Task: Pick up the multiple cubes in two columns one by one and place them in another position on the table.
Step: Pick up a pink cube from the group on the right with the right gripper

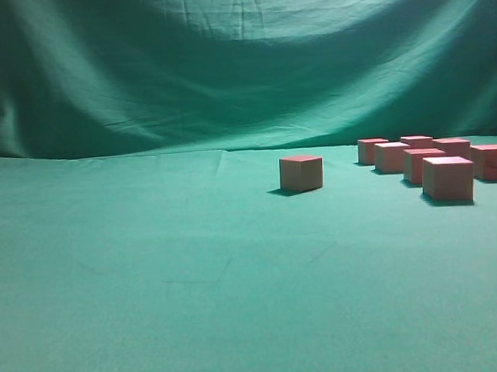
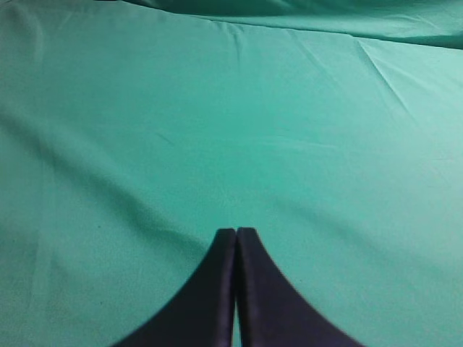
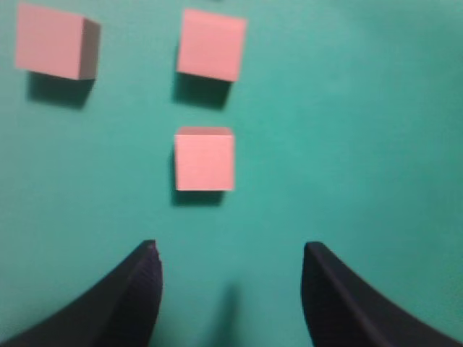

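Lone block: one small reddish-pink wooden cube (image 1: 302,173) sits alone at centre frame on the green cloth-covered desk (image 1: 153,276), apart from the rest, likely already relocated.
Remaining cubes: the cluster (image 1: 437,162) at right of the exterior frame stands in rows, seemingly awaiting pickup.
Right end effector (image 3: 230,289): black fingers spread wide, holding nothing, poised above the cloth with the nearest cube (image 3: 205,160) just ahead at centre frame, probably lined up for the next grasp.
Left end effector (image 2: 236,238): fingertips pressed together, empty, pointing over bare cloth at lower centre, apparently idle.
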Controlling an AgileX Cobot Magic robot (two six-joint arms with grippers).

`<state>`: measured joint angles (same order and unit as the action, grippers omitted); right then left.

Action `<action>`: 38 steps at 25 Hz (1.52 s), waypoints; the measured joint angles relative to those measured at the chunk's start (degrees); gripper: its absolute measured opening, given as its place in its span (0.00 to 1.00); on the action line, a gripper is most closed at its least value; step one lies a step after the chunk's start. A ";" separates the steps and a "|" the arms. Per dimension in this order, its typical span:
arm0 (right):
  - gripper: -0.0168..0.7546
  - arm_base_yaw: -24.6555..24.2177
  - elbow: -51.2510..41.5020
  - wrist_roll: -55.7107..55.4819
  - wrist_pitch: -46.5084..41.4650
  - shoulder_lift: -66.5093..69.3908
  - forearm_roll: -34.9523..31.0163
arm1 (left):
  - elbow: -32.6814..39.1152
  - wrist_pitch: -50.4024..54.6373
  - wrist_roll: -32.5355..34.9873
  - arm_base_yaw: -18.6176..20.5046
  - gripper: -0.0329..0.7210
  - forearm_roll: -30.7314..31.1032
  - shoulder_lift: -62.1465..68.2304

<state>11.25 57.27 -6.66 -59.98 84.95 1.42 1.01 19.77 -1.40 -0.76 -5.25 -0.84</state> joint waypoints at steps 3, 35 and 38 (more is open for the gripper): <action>0.53 0.00 -5.78 1.25 7.90 0.00 -2.95 | 0.00 0.00 0.00 0.00 0.04 0.00 0.00; 0.37 3.31 2.50 6.50 7.47 7.92 1.41 | 0.00 0.00 0.00 0.00 0.04 0.00 0.00; 0.37 7.89 9.70 9.27 2.05 7.93 1.41 | 0.00 0.00 0.00 0.00 0.04 0.00 0.00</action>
<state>19.14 66.97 2.61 -57.93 92.88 2.84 1.01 19.77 -1.40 -0.76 -5.25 -0.84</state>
